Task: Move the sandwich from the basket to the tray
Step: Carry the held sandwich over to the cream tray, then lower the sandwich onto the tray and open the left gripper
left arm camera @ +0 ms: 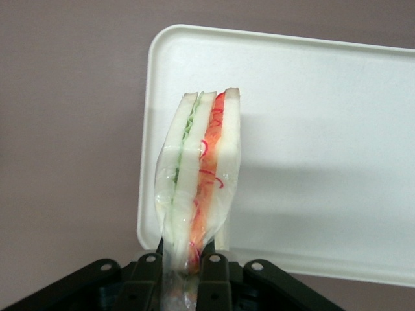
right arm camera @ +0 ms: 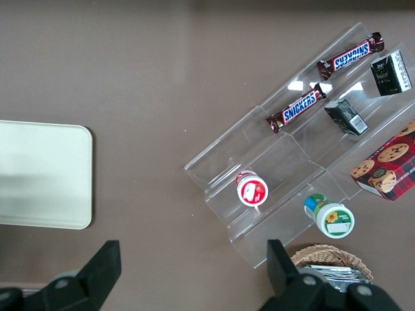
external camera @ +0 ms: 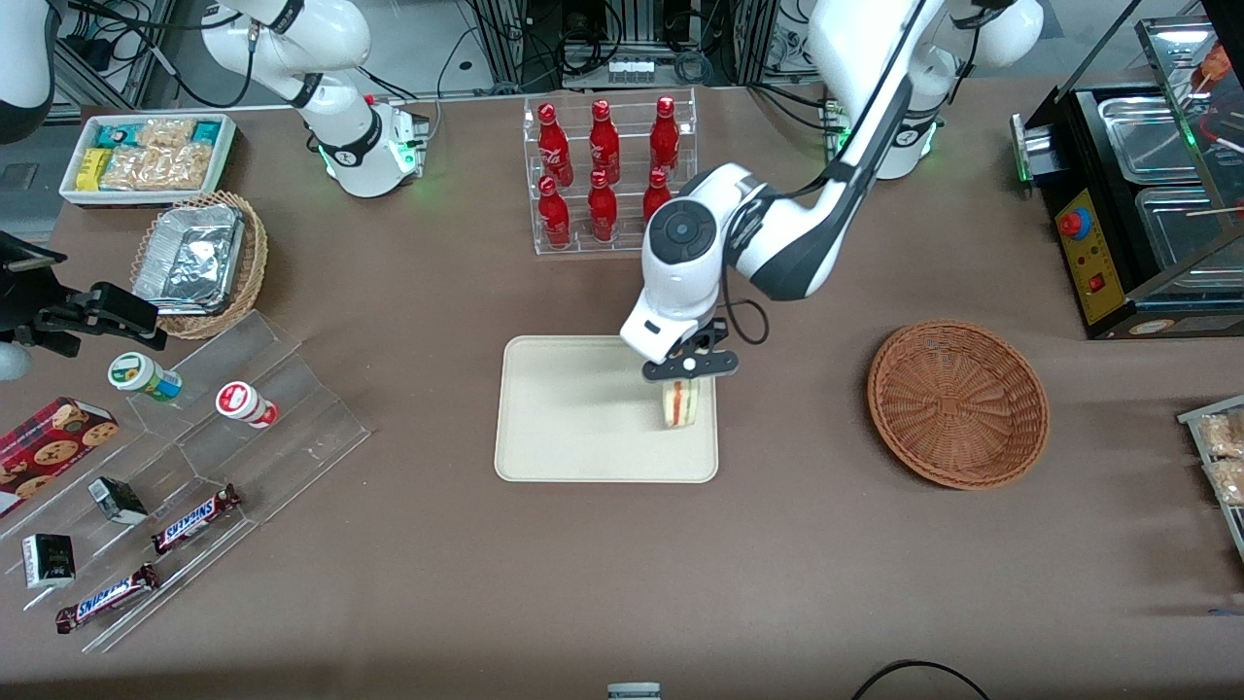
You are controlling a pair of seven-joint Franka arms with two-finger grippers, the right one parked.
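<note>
A brown-topped bench [external camera: 408, 603] carries it all, and the flat cream rectangular tray [external camera: 564, 418] sits mid-bench as the marker. Toward the working arm's end from the tray, the round reddish-brown wicker basket [external camera: 957, 403]. Farther from the front camera than the tray, a clear rack of red bottles [external camera: 607, 170]. Toward the parked arm's end, clear acrylic steps [external camera: 194, 457] and a tan wicker basket [external camera: 209, 262]. The claw [external camera: 685, 374] hangs over the tray.
</note>
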